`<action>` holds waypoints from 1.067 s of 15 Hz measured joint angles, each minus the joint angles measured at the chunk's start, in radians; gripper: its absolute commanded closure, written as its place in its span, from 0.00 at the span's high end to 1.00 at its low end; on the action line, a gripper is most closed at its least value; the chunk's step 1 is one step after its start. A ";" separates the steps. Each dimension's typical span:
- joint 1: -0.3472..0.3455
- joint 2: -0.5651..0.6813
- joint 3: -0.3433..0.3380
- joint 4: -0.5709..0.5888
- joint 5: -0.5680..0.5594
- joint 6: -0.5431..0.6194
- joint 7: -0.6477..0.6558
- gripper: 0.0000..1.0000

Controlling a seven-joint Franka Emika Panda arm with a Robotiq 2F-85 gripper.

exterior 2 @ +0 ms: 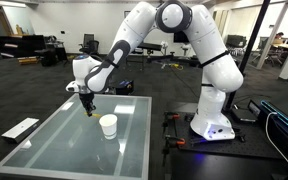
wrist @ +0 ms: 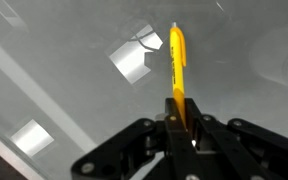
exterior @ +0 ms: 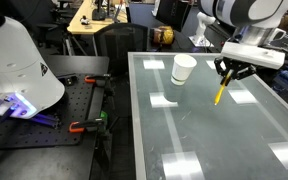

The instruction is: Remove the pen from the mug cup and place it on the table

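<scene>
My gripper (exterior: 225,75) is shut on the yellow-orange pen (exterior: 220,93) and holds it upright above the table, its tip close to the glass. In the wrist view the pen (wrist: 177,62) sticks out from between the black fingers (wrist: 181,112). The white cup (exterior: 183,69) stands upright on the pale green glass table (exterior: 214,140), to one side of the gripper and apart from it. In an exterior view the cup (exterior 2: 108,126) sits in front of the gripper (exterior 2: 87,103) with the pen (exterior 2: 89,111) hanging below it.
A brown round object (exterior: 162,36) sits beyond the table's far edge. A black perforated bench (exterior: 44,120) with orange-handled clamps and the robot's white base (exterior: 14,65) stands beside the table. Bright ceiling-light reflections lie on the glass (wrist: 130,62).
</scene>
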 measured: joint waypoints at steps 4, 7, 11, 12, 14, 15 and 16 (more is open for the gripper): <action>0.001 0.025 0.000 0.022 0.000 -0.013 0.001 0.69; 0.002 0.027 0.000 0.027 -0.001 -0.013 0.002 0.91; 0.007 -0.002 0.000 0.023 -0.014 -0.006 0.005 1.00; 0.008 -0.018 0.000 0.017 -0.020 -0.002 0.008 1.00; 0.011 -0.064 0.000 -0.007 -0.032 0.013 0.021 1.00; 0.012 -0.091 0.000 -0.024 -0.040 0.021 0.026 1.00; 0.013 -0.121 0.000 -0.044 -0.051 0.030 0.038 1.00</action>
